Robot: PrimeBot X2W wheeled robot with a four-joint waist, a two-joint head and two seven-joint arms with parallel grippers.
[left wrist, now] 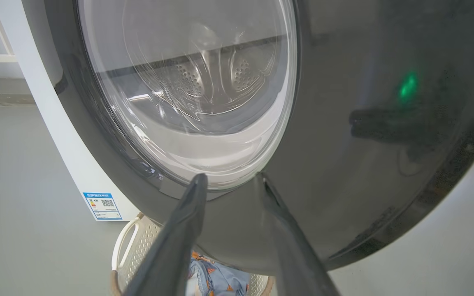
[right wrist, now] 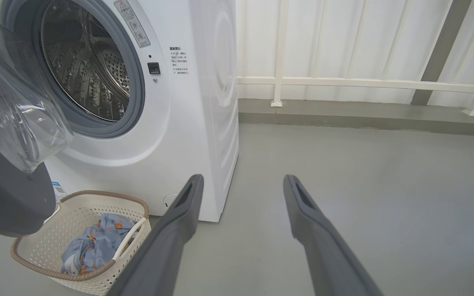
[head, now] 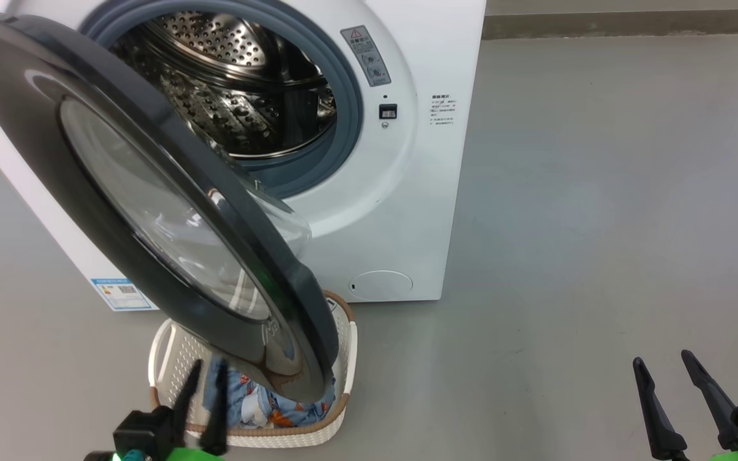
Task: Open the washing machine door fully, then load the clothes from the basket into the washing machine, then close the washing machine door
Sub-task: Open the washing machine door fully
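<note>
On the washing machine point(head: 394, 211), a grey label point(head: 366, 56) shows a red warning triangle. The blue sticker point(head: 122, 294) has a square code. I can't read the small words.

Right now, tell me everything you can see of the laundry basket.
The basket is cream-white perforated plastic, a rounded rectangle with a brown woven-look rim and white loop handles. It stands upright on the grey floor right in front of the washing machine, holding crumpled light blue clothes with orange print. The open washing machine door overhangs one end; whether they touch is unclear.
</note>
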